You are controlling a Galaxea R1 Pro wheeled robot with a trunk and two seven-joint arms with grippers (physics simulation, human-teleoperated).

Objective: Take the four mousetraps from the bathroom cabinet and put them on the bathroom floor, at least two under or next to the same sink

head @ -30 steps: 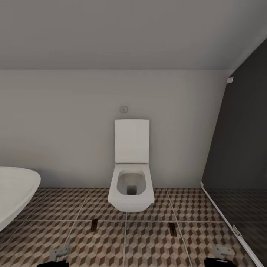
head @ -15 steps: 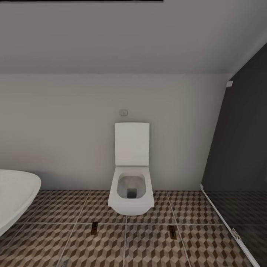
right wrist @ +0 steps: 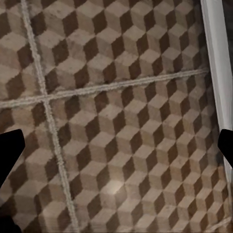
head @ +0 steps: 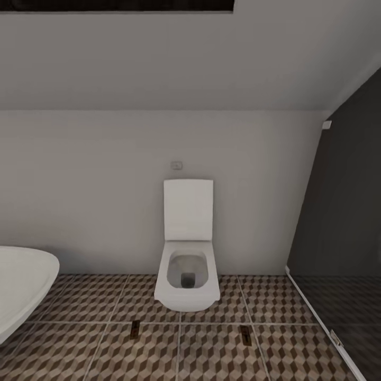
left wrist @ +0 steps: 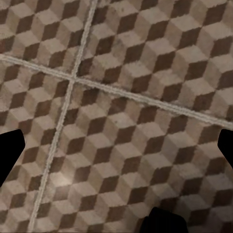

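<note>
- We are facing a white toilet (head: 187, 253) at centre frame, sink (head: 21, 286) edging in at lower left.
- Two mousetraps are lying on the bathroom floor (head: 95, 349) near the bottom: one (head: 135, 328) left of the toilet, one (head: 246, 333) right.
- Left pincer (left wrist: 116, 155) is showing fingertips spread apart over bare tiles.
- Right pincer (right wrist: 116, 150) is likewise spread, a white strip (right wrist: 216, 73) beside it.

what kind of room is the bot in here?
A bathroom: a white wall-hung toilet straight ahead, the rim of a white sink at the left, and cube-patterned floor tiles. The sink is partly in view.
</note>
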